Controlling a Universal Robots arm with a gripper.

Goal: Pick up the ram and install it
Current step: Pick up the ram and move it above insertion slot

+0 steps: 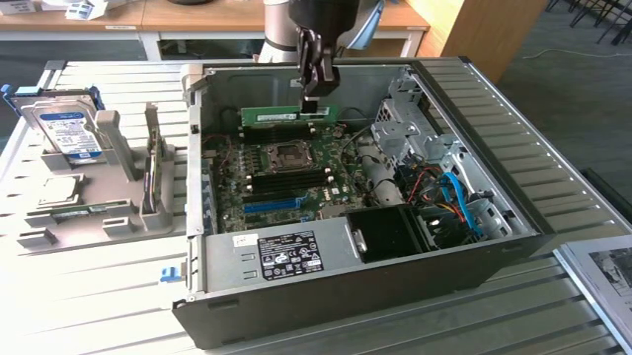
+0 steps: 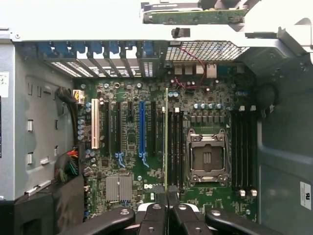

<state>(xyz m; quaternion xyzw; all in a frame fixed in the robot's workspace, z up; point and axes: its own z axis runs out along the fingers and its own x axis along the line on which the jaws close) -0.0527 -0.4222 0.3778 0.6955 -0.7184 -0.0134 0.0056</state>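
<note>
Where the arm descends vertically from above into the open computer case (image 1: 415,292), its gripper (image 1: 312,103) points straight down at the motherboard (image 1: 326,194). The ram (image 1: 277,115) is a long, narrow green board standing on its long edge, level with the motherboard. The jaws are clenched on its upper edge, off-centre toward the exterior view's right end. In the wrist view the ram (image 2: 166,142) appears edge-on as a thin line extending from the gripper (image 2: 167,205), over the black memory slots (image 2: 177,147) beside the processor socket (image 2: 208,156). Contact with a slot cannot be determined.
</note>
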